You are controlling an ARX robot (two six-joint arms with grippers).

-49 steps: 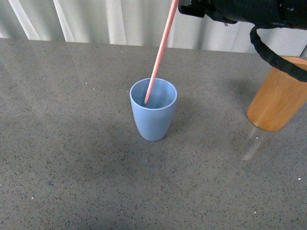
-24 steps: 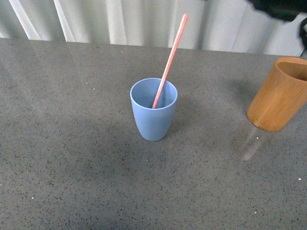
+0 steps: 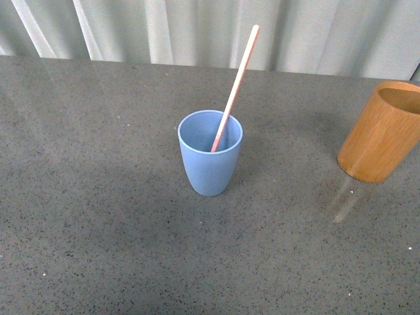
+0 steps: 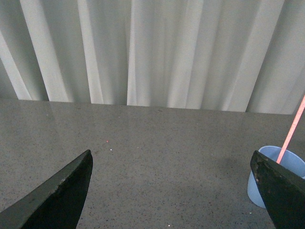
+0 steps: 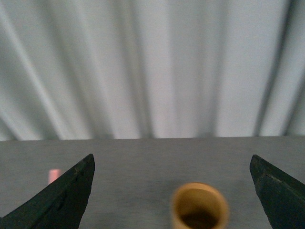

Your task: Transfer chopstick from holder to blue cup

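Note:
The pink chopstick (image 3: 235, 85) stands in the light blue cup (image 3: 210, 161) at the table's middle, leaning back and to the right over its rim. The orange-brown wooden holder (image 3: 380, 131) stands at the right edge; it looks empty in the right wrist view (image 5: 199, 207). Neither arm shows in the front view. My left gripper (image 4: 171, 191) is open and empty, with the cup (image 4: 271, 174) and the stick (image 4: 290, 131) beside one finger. My right gripper (image 5: 171, 191) is open and empty above and short of the holder.
The grey speckled table (image 3: 98, 197) runs back to a pale pleated curtain (image 3: 197, 29). A faint pale streak of reflection (image 3: 344, 200) lies on the table in front of the holder.
The right arm let go of the chopstick and drew back up out of the front view. The stick dropped into the blue cup and now leans on its rim.

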